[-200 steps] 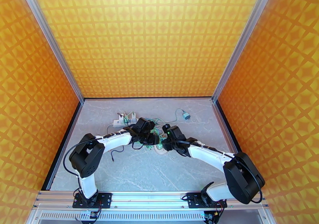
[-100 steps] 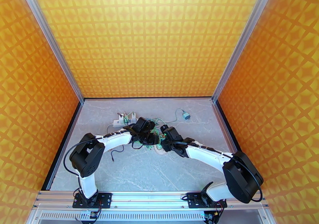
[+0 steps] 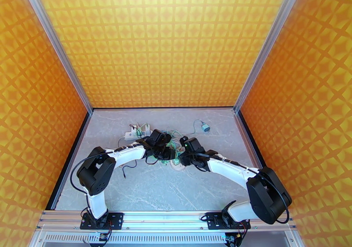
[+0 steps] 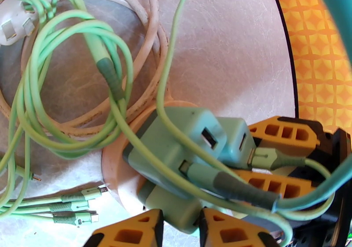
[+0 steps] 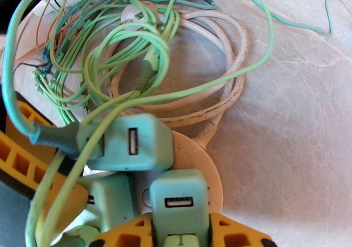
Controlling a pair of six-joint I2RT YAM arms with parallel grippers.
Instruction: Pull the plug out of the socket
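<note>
— Where is the socket?

— The round cream socket (image 4: 113, 173) lies in the middle of the table (image 3: 132, 190), right where the two arms meet.

— What is the right gripper doing?

— The right gripper (image 5: 179, 222) is closed on the plug (image 5: 179, 195). A yellow finger presses each side, and the plug's USB slot faces the wrist camera.

— And the left one?

— The left gripper (image 4: 180, 223) reaches in from the opposite side and is clamped on a second plug (image 4: 171, 204) at the socket's near edge.

— Is anything between them?

— A big plug (image 4: 171, 142) sits on the socket between the two held ones. Nothing grips it, and a green cord runs into it.

— Is the plug out of the socket?

— Hard to say. It sits against the socket's face, but its own body hides the join, so I cannot tell whether the pins are seated.

— What else is on the table?

— A tangle of green cords (image 5: 132, 54) and a coiled white cord (image 5: 220, 81) lie just behind the socket. A loose charger (image 3: 205, 128) rests well apart, toward the far right.
</note>
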